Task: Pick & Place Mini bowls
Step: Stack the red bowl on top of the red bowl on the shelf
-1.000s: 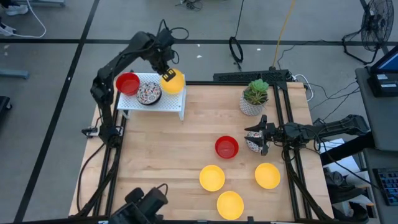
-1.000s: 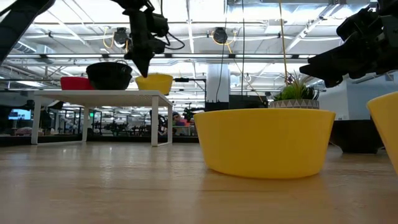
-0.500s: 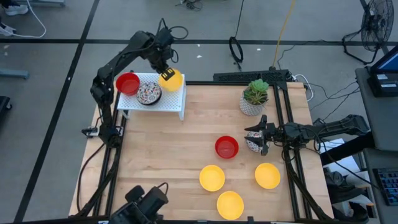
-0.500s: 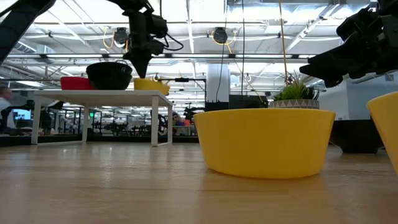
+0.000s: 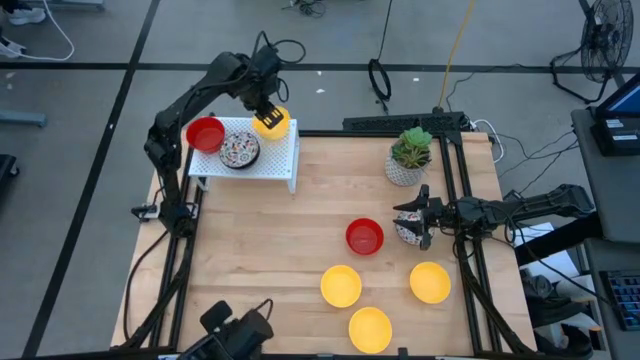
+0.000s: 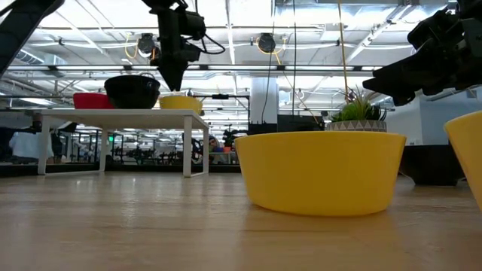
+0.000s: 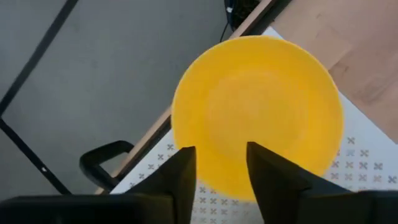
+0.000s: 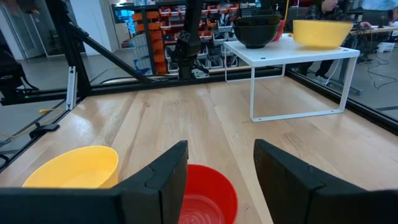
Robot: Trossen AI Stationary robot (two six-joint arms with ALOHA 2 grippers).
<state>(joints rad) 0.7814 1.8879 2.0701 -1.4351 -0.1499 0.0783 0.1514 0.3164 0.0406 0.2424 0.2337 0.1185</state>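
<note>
On the white rack (image 5: 283, 163) at the far left stand a red bowl (image 5: 205, 133), a speckled bowl (image 5: 239, 150) and a yellow bowl (image 5: 274, 123). My left gripper (image 7: 221, 152) hangs open just above the yellow bowl's (image 7: 258, 112) near rim; in the low view its fingertips (image 6: 172, 84) are clear of the bowl (image 6: 181, 102). At the right, my right gripper (image 5: 405, 222) is open over another speckled bowl (image 5: 406, 234), pointing level toward a red bowl (image 8: 205, 190). I cannot tell whether it touches the speckled bowl.
Three yellow bowls (image 5: 341, 286) (image 5: 430, 282) (image 5: 370, 329) and the red bowl (image 5: 364, 236) stand on the near right part of the table. A white pot with a green plant (image 5: 409, 155) is at the far right. Bare wood lies between the rack and the bowls.
My left gripper has carried the yellow bowl a little toward the table's far left and down onto the rack's far right corner. The bowl now rests on the rack, partly over the edge, and the fingertips stand just above its rim.
</note>
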